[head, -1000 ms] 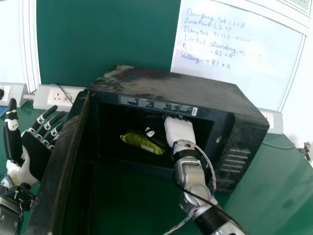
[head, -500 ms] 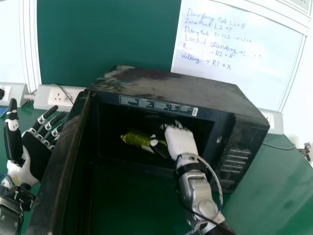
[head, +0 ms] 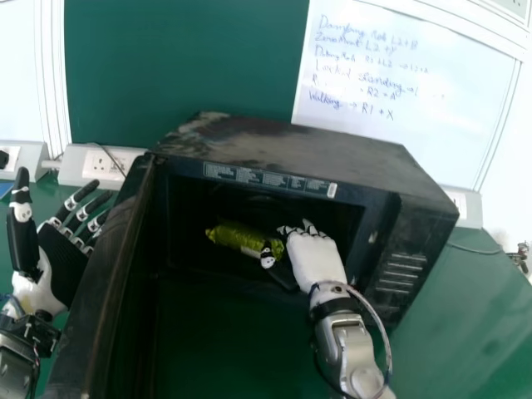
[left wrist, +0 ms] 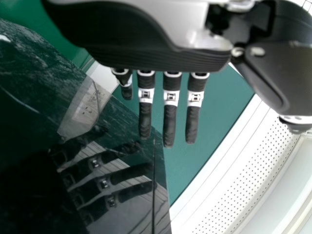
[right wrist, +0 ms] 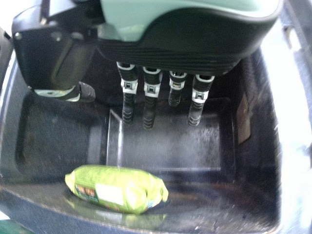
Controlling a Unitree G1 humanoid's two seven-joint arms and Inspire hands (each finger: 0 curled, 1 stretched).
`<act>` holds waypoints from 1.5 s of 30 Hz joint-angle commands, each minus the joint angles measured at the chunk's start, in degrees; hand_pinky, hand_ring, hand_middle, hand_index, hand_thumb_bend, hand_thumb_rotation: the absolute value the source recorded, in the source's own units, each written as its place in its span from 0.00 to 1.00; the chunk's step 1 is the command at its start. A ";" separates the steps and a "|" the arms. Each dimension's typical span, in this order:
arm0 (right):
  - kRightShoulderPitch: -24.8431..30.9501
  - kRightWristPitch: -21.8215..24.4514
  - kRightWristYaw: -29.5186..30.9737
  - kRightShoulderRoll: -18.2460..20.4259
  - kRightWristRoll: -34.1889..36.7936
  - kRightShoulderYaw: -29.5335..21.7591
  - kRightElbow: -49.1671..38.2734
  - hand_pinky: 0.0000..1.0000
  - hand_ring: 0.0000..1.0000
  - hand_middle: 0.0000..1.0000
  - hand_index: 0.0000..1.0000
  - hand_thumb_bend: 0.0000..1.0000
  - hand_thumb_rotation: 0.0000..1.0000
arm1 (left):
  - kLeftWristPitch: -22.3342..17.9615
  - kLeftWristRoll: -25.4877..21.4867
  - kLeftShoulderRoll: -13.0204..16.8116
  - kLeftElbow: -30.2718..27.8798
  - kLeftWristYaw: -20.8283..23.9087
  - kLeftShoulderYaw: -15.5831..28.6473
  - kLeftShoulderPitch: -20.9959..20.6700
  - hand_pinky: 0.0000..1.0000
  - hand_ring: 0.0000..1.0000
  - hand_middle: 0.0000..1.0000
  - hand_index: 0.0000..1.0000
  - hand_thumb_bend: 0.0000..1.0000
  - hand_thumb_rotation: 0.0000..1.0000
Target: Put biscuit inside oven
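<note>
In the head view my right hand (head: 314, 256) is at the right part of the oven (head: 283, 150) opening, fingers extended, its thumb overlapping the biscuit pack's right end. The green biscuit pack (head: 233, 236) lies on the oven floor. In the right wrist view the pack (right wrist: 117, 189) rests apart from my right hand (right wrist: 151, 90), whose straight fingers hold nothing. My left hand (head: 60, 264) stands open outside, left of the oven door; the left wrist view has the left hand (left wrist: 170, 105) with straight fingers beside the dark, glossy door.
The oven door (head: 104, 283) stands open towards the robot, between the left hand and the oven cavity. Behind the oven are a green board (head: 183, 66), a whiteboard (head: 399, 100) and wall sockets (head: 100, 163). Green tabletop (head: 457, 316) extends to the right.
My right hand has drawn back towards the robot and slightly right, and its fingers have straightened. The pack stays in the oven, nearly unmoved. The left hand has kept still.
</note>
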 commanded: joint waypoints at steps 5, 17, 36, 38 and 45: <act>5.54 -1.26 2.03 -1.72 -1.14 -2.94 -7.50 0.82 0.79 0.82 0.81 0.47 0.30 | -0.11 0.25 0.79 0.94 -0.67 -0.43 -0.78 0.74 0.70 0.68 0.70 0.45 0.27; 18.68 -5.84 1.53 -0.59 0.71 -8.07 -19.18 0.78 0.77 0.80 0.79 0.48 0.24 | -0.20 0.09 0.89 1.53 -1.30 -0.31 -0.90 0.76 0.71 0.68 0.70 0.43 0.28; 33.24 -15.98 -1.95 3.66 12.77 -18.39 -30.83 0.78 0.78 0.80 0.79 0.44 0.24 | 0.12 -1.58 0.80 3.19 -1.96 -0.46 -0.93 0.90 0.79 0.75 0.77 0.57 0.23; 34.74 -16.21 -1.89 4.83 15.94 -20.30 -31.88 0.75 0.78 0.80 0.78 0.44 0.23 | 0.42 -1.22 0.98 2.61 -1.29 -0.95 -0.82 0.91 0.80 0.75 0.78 0.56 0.23; 38.87 -15.46 -0.33 8.22 26.79 -25.95 -35.22 0.65 0.75 0.79 0.77 0.50 0.25 | 1.26 -1.55 1.43 1.88 -0.15 -2.16 -0.71 1.00 0.88 0.82 0.85 0.48 0.25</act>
